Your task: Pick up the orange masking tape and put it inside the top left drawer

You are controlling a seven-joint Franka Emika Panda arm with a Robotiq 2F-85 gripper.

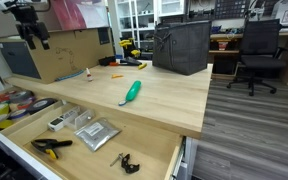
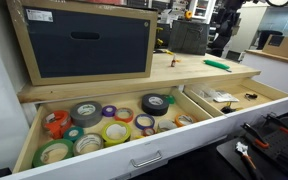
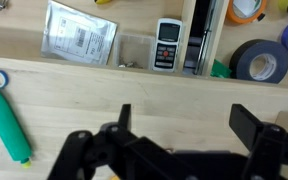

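Note:
A small elongated orange object lies on the wooden bench top towards the back; it is too small to be sure what it is. My gripper [image 1: 31, 38] hangs high above the bench, open and empty. In the wrist view its fingers [image 3: 184, 115] spread over bare wood, near the bench's front edge. The top left drawer [image 2: 104, 160] is pulled out and holds several tape rolls; it also shows in an exterior view [image 1: 34, 106]. An orange roll [image 3: 246, 8] lies among its rolls at the top of the wrist view.
A green tube [image 1: 131, 92] lies mid-bench, left in the wrist view [image 3: 6, 125]. The neighbouring open drawer [image 1: 159, 160] holds a silver foil packet [image 1: 96, 133], a yellow-and-black clamp [image 1: 50, 147] and a white meter [image 3: 168, 44]. A cardboard box [image 1: 69, 52] and dark bag [image 1: 181, 48] stand behind.

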